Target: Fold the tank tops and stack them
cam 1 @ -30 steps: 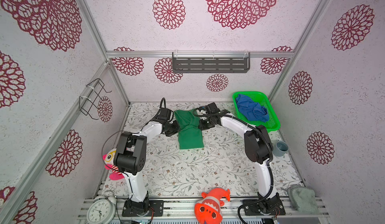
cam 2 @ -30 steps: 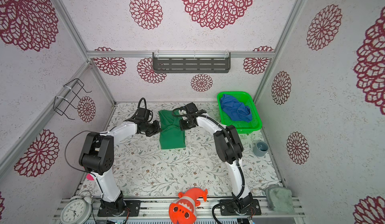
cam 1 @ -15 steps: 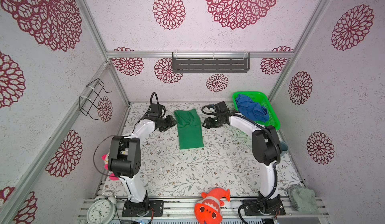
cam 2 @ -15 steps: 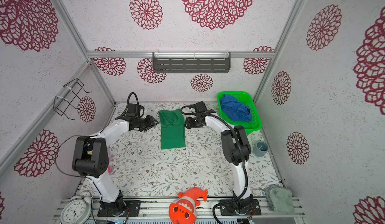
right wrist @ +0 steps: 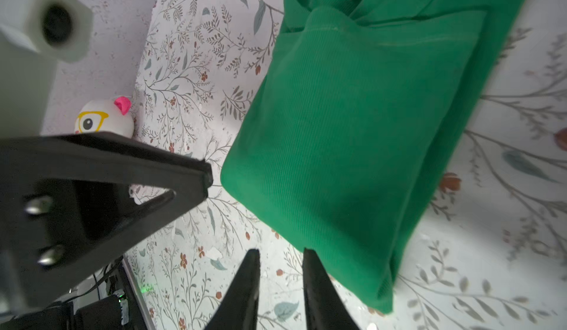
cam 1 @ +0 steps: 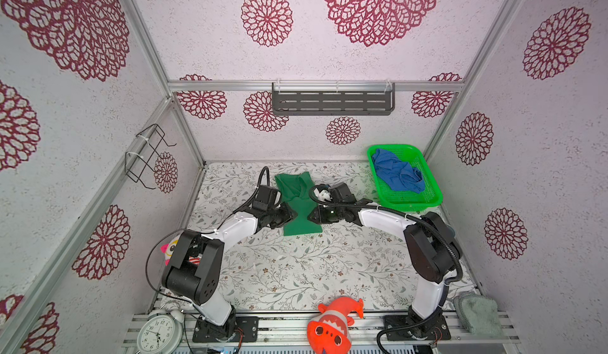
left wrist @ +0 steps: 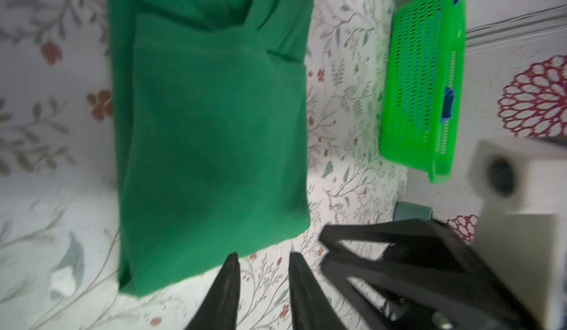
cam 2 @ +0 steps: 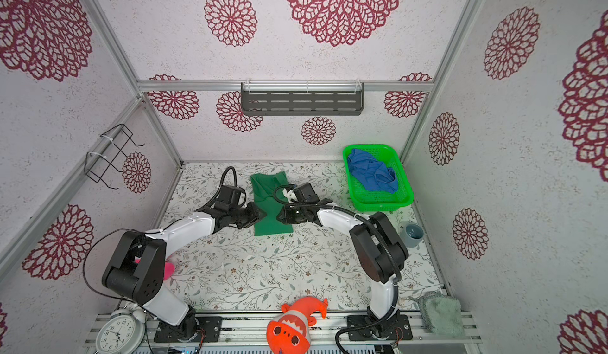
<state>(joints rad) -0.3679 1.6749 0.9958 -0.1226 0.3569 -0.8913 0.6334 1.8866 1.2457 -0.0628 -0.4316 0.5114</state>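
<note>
Where it lies, green tank top (cam 1: 301, 227) separates both end effectors (cam 1: 293, 215) (cam 1: 311, 217).

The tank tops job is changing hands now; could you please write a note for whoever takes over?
Left gripper: open, empty, beside the green tank top.
Right gripper: open, empty, at its other side.
It lies on the table, folded into a long strip.
Blue tank top: crumpled in the basket.
Done: lengthwise fold.
To do: likely fold the green one shorter, then fold the blue and stack.
</note>
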